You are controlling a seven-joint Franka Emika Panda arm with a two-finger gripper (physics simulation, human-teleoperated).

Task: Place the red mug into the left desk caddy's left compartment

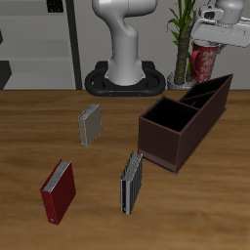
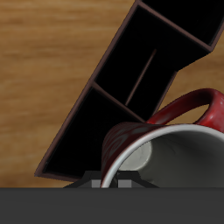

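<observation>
The red mug (image 1: 204,62) hangs clamped in the gripper (image 1: 217,41), held high above the left desk caddy's (image 1: 186,122) far end. Released from here, it could strike a divider or miss the compartment altogether.

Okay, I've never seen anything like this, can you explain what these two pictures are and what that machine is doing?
These are simulator renders of a white robot arm at a wooden table. One picture looks at the scene from outside; the other comes from a camera on the arm's wrist. The end effector holds a red mug in the air above the far end of the left desk caddy, a long dark box with dividers. Three books lie on the table: a grey one, a red one and a dark one.
</observation>
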